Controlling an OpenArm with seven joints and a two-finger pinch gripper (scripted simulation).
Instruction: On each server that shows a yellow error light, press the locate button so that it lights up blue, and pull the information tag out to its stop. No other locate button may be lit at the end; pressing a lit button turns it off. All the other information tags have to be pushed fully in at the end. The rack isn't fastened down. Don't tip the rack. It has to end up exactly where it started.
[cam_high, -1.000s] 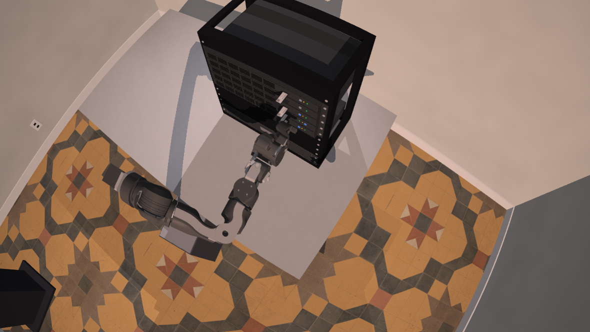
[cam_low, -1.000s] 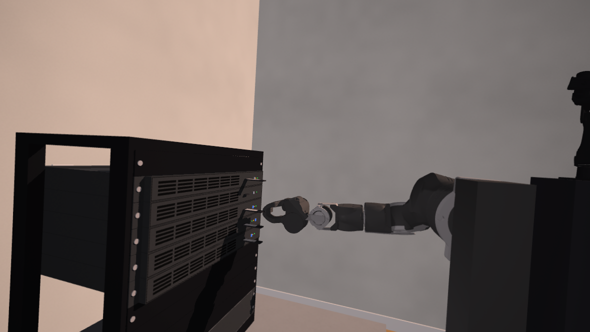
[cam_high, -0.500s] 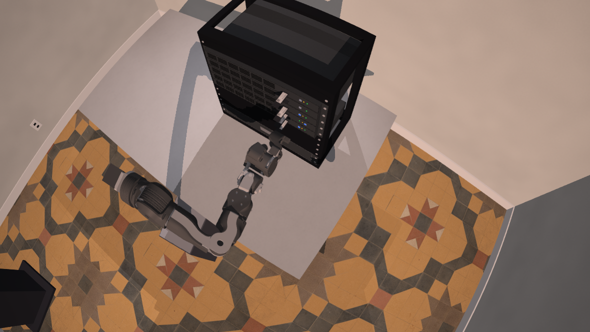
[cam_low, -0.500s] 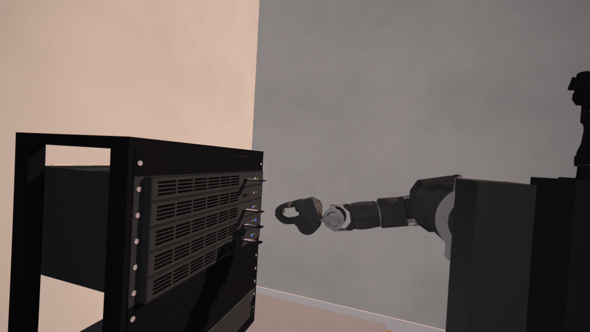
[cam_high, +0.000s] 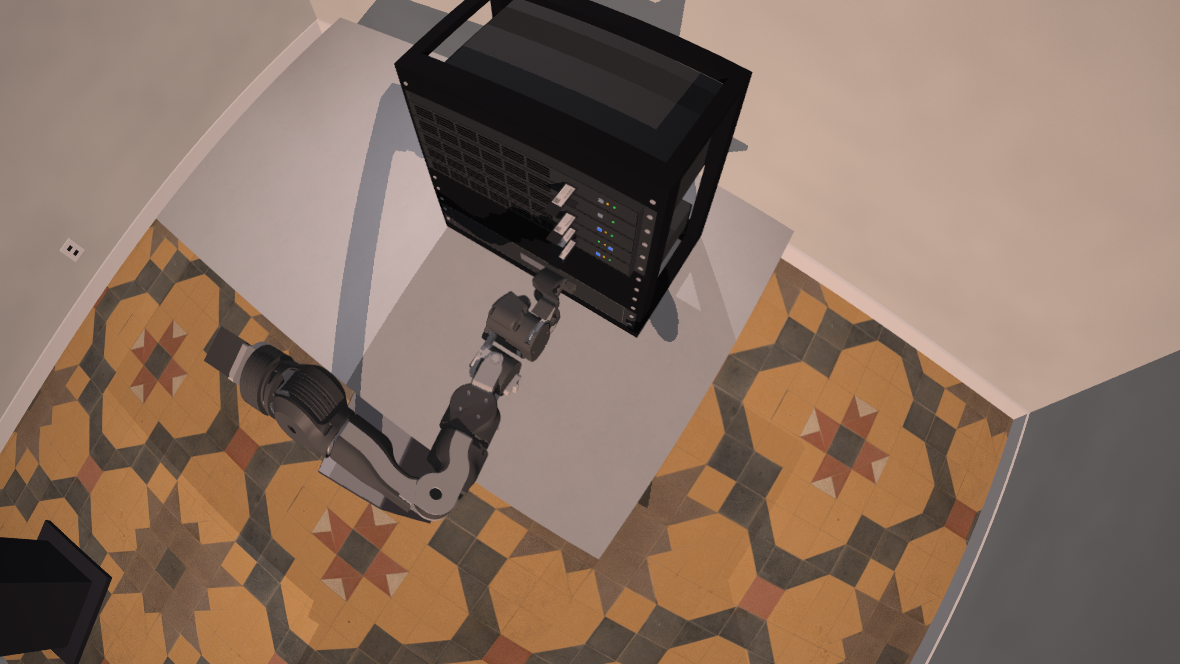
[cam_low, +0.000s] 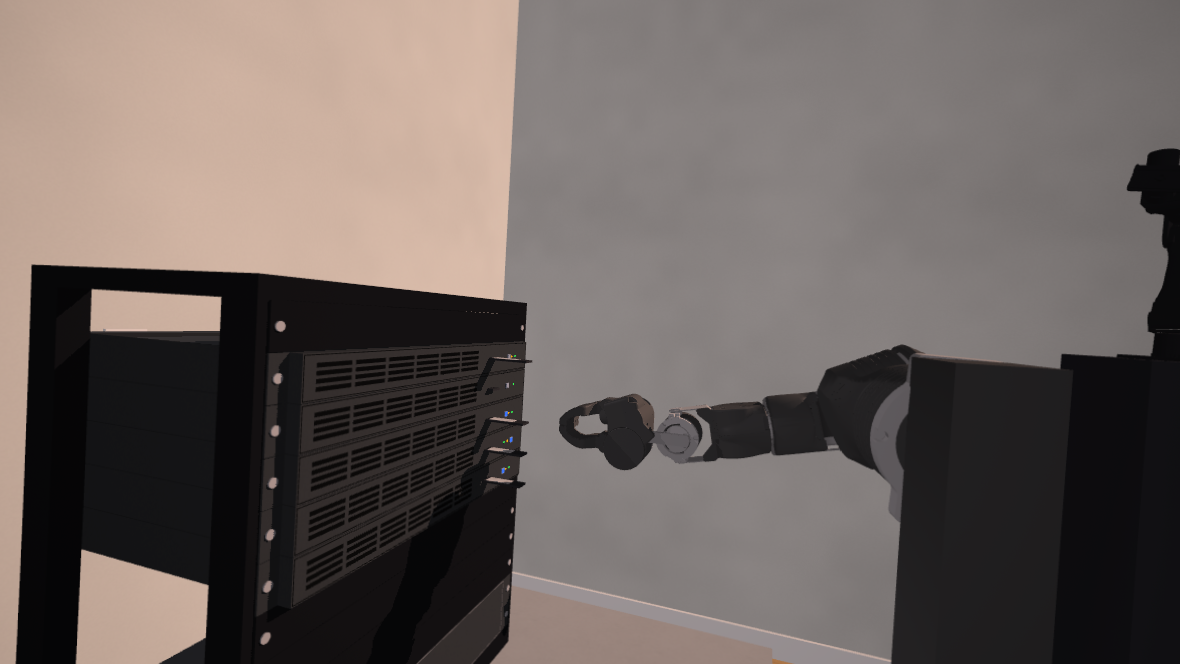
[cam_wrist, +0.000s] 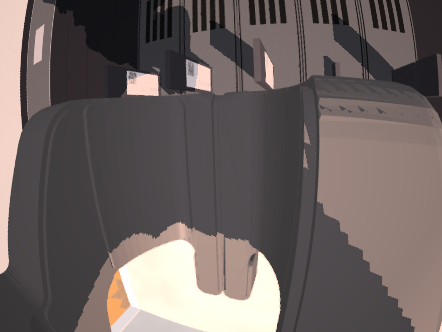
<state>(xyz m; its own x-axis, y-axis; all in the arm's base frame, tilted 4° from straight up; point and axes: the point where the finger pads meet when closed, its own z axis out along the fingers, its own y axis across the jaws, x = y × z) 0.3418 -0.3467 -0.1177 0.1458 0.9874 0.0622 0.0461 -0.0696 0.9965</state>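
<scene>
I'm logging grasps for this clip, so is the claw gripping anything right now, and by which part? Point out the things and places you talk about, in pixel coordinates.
Nothing is held: the dark grey two-fingered claw (cam_high: 564, 284) (cam_low: 567, 425) is shut on itself, away from the black metal server rack (cam_high: 528, 123) (cam_low: 239, 396).
</scene>
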